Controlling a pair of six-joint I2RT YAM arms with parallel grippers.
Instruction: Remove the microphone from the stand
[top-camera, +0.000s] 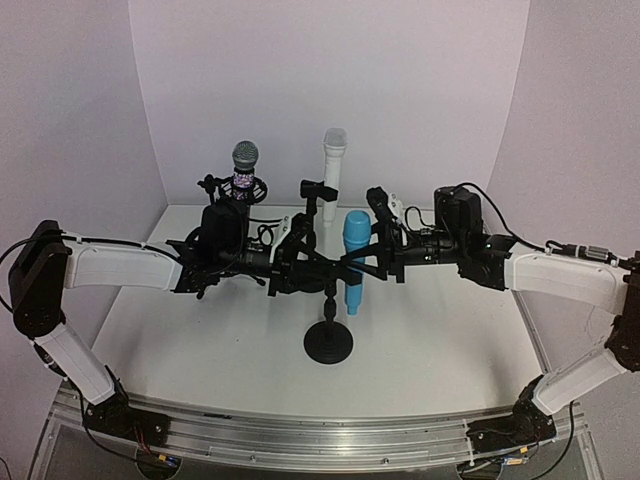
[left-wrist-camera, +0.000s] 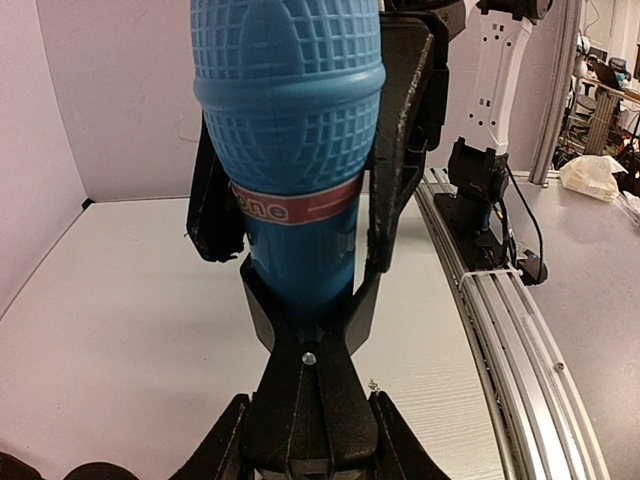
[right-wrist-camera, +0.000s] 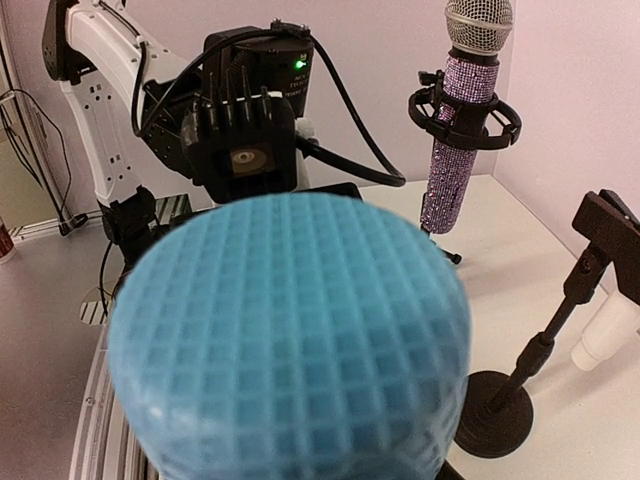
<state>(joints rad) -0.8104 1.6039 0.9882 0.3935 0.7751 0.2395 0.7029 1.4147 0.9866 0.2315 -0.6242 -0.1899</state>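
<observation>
The blue microphone (top-camera: 355, 258) is held upright in the air by both my grippers. My left gripper (top-camera: 300, 265) reaches in from the left. In the left wrist view it (left-wrist-camera: 308, 425) is shut on the lower end of the microphone (left-wrist-camera: 290, 150). My right gripper (top-camera: 373, 255) comes from the right, and its black fingers (left-wrist-camera: 400, 150) press on both sides of the microphone's body. The microphone's blue head (right-wrist-camera: 290, 340) fills the right wrist view and hides that gripper's fingers.
A purple glitter microphone (top-camera: 244, 170) sits in a shock-mount stand at the back left. A white microphone (top-camera: 333, 165) is in the clip of a black stand at the table's middle. An aluminium rail (top-camera: 320, 440) runs along the near edge.
</observation>
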